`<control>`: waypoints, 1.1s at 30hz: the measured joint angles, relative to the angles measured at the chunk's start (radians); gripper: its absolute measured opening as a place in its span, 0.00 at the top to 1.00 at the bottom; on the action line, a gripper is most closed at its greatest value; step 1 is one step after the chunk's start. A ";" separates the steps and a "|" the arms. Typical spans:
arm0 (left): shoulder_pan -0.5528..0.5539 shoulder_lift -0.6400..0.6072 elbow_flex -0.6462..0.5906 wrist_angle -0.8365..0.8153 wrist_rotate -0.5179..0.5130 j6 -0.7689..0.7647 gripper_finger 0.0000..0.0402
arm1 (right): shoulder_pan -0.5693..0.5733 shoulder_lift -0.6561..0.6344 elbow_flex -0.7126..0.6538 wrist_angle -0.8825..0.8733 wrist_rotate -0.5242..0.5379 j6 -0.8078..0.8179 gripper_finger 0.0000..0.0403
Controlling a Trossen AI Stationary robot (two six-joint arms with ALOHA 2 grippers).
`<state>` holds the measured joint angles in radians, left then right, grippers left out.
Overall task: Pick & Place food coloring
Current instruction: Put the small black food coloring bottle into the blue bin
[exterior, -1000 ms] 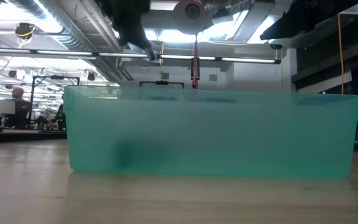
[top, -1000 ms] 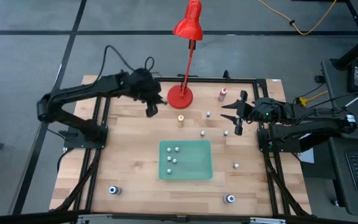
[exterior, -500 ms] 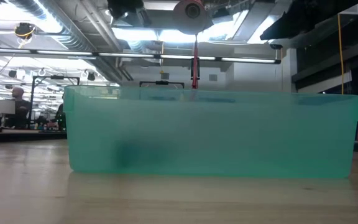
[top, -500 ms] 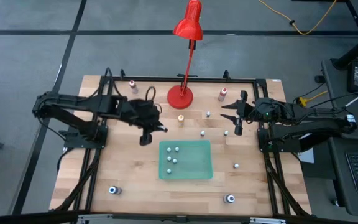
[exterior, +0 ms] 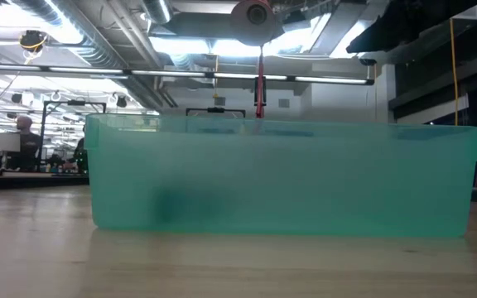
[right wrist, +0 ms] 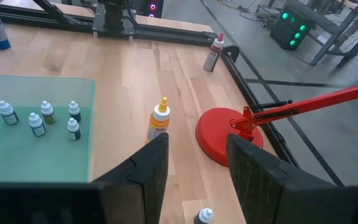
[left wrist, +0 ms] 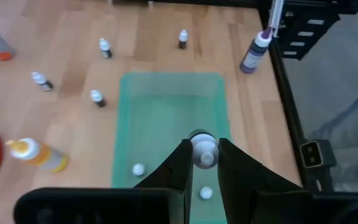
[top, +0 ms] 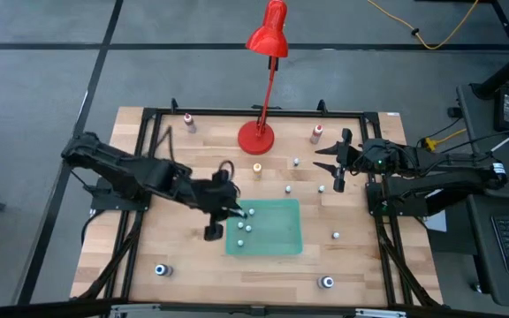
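My left gripper [top: 233, 212] hangs over the left edge of the green tray [top: 281, 247], shut on a tiny white-capped food coloring bottle [left wrist: 202, 149]. Several such bottles [right wrist: 37, 123] stand in the tray. More stand loose on the wood to its right and far side [top: 288, 188], [top: 336, 235]. An orange-topped bottle [top: 257, 170] stands near the lamp base. My right gripper [top: 334, 164] waits open at the table's right side, above the wood, with nothing between its fingers [right wrist: 148, 168]. My left gripper pinches the tiny bottle between its two fingers [left wrist: 180, 163], with the white cap [left wrist: 204, 144] showing between their ends. The fingers slant down from the table's left side. The bottle is lifted clear, above the tray's floor.
A red desk lamp stands on its round base [top: 256, 136] at the far middle. Pink-topped bottles [top: 316, 133], [top: 188, 122] stand along the far edge, and blue-topped ones [top: 160, 270], [top: 327, 283] near the front. In the low view the tray wall [exterior: 280, 178] fills the picture.
My left gripper has swung from beside the lamp base toward the table's near edge and a little right, ending over the tray's left edge. It has stayed shut on the small bottle and has gone out of the low view.
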<state>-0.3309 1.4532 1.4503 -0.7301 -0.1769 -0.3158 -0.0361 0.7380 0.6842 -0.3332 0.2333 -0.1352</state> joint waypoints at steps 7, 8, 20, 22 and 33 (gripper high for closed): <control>-0.037 0.129 0.093 0.002 -0.001 -0.041 0.88 | 0.000 0.000 0.000 0.000 0.000 -0.001 0.60; -0.041 0.142 0.100 0.008 -0.001 -0.041 0.88 | 0.000 0.000 0.000 0.000 0.000 0.000 0.60; -0.056 0.301 0.101 0.008 -0.008 -0.160 0.88 | 0.000 0.000 0.000 -0.002 -0.001 -0.004 0.60; -0.053 0.328 0.101 0.008 -0.010 -0.180 0.88 | 0.000 0.000 0.000 -0.002 -0.001 -0.004 0.60; -0.045 0.460 0.100 -0.010 -0.025 -0.225 0.88 | 0.000 0.000 0.000 -0.003 -0.001 -0.008 0.60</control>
<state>-0.3760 1.9135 1.5501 -0.7399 -0.2018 -0.5404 -0.0364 0.7380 0.6842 -0.3358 0.2321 -0.1427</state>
